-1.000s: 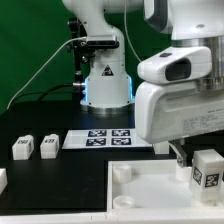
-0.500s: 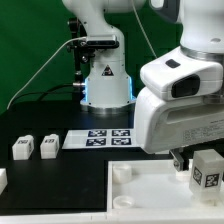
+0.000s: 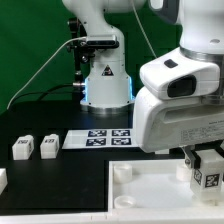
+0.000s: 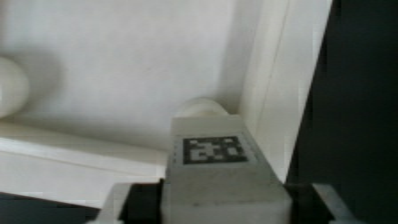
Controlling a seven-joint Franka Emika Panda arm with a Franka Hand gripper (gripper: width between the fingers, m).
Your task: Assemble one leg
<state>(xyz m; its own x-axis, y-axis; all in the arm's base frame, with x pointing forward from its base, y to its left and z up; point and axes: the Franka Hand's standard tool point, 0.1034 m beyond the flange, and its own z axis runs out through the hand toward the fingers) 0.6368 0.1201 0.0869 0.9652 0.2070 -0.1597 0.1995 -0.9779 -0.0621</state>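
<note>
Over the desk's front corner on the exterior view's right, the gripper [image 3: 206,163] is clamping one leg [image 3: 208,178] between its jaws, holding it at a corner of the white square base [image 3: 140,196]. Seating it is looking unfinished, and two spare legs [image 3: 22,148] are lying near the opposite edge.

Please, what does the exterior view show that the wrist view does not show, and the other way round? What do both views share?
Only the exterior view: the robot's pedestal, the marker board and two spare legs on the black table, toward that view's left. Only the wrist view: a close look along the held piece, with fingers on both sides and the base's edge just beyond its tip. Both: the hand shut on the leg, at the white square base.
</note>
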